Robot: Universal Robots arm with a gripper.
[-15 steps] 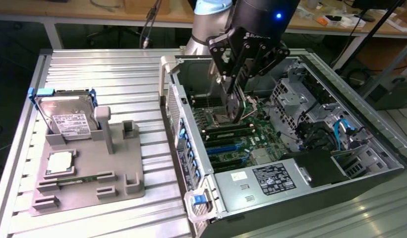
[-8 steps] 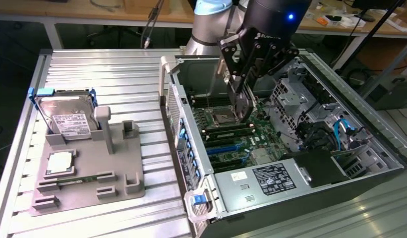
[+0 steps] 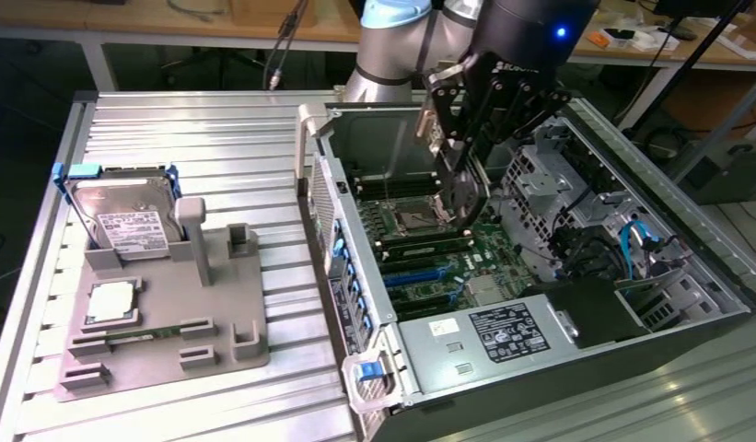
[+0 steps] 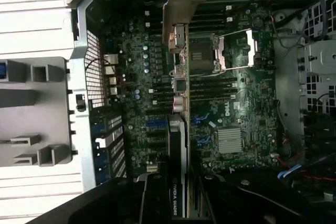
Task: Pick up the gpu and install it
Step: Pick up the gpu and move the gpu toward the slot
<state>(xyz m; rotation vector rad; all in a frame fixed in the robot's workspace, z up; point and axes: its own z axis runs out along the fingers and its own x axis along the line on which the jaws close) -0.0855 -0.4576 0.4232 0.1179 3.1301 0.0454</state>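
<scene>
My gripper (image 3: 473,129) hangs over the open computer case (image 3: 353,304), shut on the gpu (image 3: 461,189). The gpu is a dark flat card held on edge, with its silver bracket at one end. It hovers a little above the board, near the processor socket (image 3: 417,219). In the wrist view I see the gpu (image 4: 177,145) edge-on, with its silver bracket (image 4: 181,11) at the far end and a printed label near my gripper (image 4: 177,200). Blue expansion slots (image 4: 157,124) lie on the board beside the card.
A grey parts fixture (image 3: 168,322) stands on the ribbed table at the exterior view's left. It holds a hard drive (image 3: 126,216), a processor chip (image 3: 111,302) and a memory stick (image 3: 150,334). Inside the case are a power supply (image 3: 506,336), drive cages (image 3: 543,175) and blue cables (image 3: 635,241).
</scene>
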